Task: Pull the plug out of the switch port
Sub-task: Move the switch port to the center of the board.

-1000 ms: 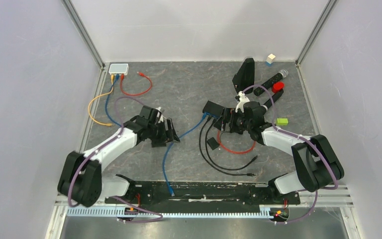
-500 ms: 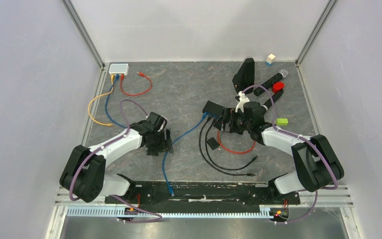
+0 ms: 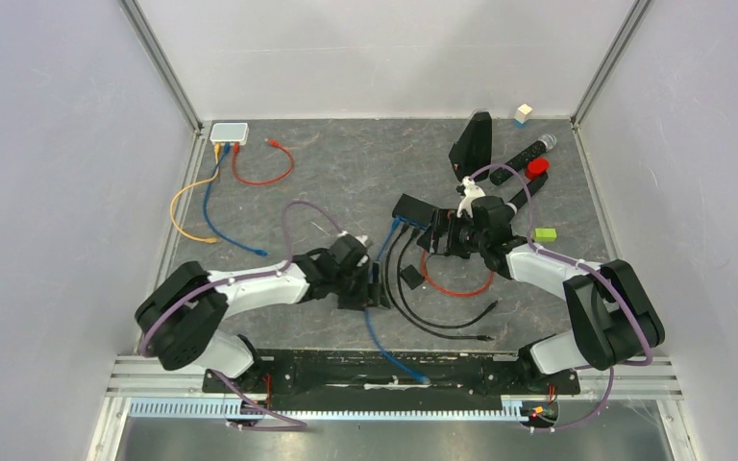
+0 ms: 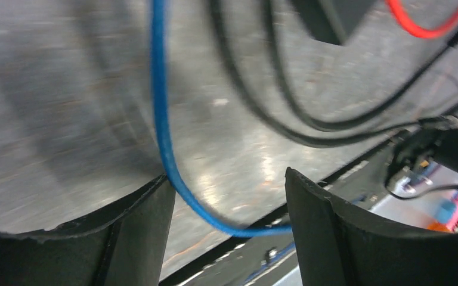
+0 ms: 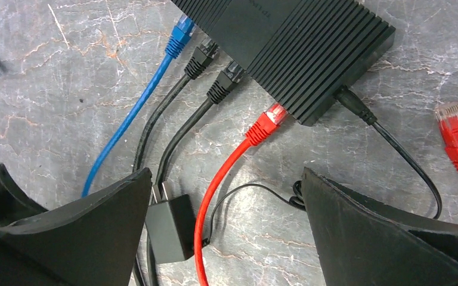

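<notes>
White hub (image 3: 229, 132): far-left corner of the surface (image 3: 346, 182), cables attached.
Left tool (image 4: 229, 185): released, fingers apart, low over the surface. A blue cable (image 4: 161, 119) runs between them (close against one finger).
Black switch (image 5: 298, 42): lies flat, right of centre.
Blue plug (image 5: 180, 33): seated in the switch, beside two black plugs (image 5: 203, 58) and a red plug (image 5: 267, 124).
Right tool (image 5: 226, 179): released, spread wide, above these cables.
</notes>
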Robot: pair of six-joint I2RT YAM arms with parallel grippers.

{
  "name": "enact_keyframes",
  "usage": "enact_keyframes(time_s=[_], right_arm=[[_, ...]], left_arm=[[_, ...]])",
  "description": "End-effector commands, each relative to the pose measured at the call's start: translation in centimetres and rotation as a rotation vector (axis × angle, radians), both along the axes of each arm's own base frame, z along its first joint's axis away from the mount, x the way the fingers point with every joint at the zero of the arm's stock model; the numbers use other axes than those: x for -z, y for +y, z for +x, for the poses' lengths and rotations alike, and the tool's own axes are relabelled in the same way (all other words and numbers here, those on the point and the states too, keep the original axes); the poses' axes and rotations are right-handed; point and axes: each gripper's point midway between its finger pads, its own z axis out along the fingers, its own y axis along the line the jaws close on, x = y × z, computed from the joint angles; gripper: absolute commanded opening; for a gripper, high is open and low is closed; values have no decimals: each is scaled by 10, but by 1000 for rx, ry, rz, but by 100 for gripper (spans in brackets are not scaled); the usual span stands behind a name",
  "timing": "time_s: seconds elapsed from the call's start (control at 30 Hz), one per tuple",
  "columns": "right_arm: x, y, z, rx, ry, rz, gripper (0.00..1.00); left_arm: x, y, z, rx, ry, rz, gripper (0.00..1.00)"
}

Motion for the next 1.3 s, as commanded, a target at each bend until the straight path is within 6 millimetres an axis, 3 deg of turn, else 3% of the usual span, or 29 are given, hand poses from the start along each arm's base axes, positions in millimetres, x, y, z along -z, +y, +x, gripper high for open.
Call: enact_keyframes(time_s=[0.0,0.13,0.23,0.37,0.53,0.6,0.67,0.9,1.1,1.27], right_arm=[[-8,-8,10,22,-46,-36,98],[-5,-20,13,46,-52,-99,98],[-11,-32,21,78,-77,-169,98],[-26,-45,37,112,-129,-257,98],[-38,-28,54,50,-157,-243,98],[-43,-19,63,26,-175,-241,89],[-47,-10,74,11,-188,-237,85],[-41,5,112,2,-157,-363,94],[-18,24,141,-31,-107,-406,98],[2,44,145,-125,-66,-369,98]], left_arm=[[-1,-65,-17,7,15,-108,74],[-3,-113,-23,72,-5,-109,74],[-5,-120,-28,78,-46,-82,75],[-2,-78,-19,1,-122,51,83],[-11,-28,-17,-44,-202,163,90],[-15,-15,-14,-69,-236,184,94],[-21,-6,-9,-103,-272,187,97],[-49,14,5,-200,-384,149,98],[-58,29,10,-242,-435,159,98],[-67,42,16,-261,-478,184,99]])
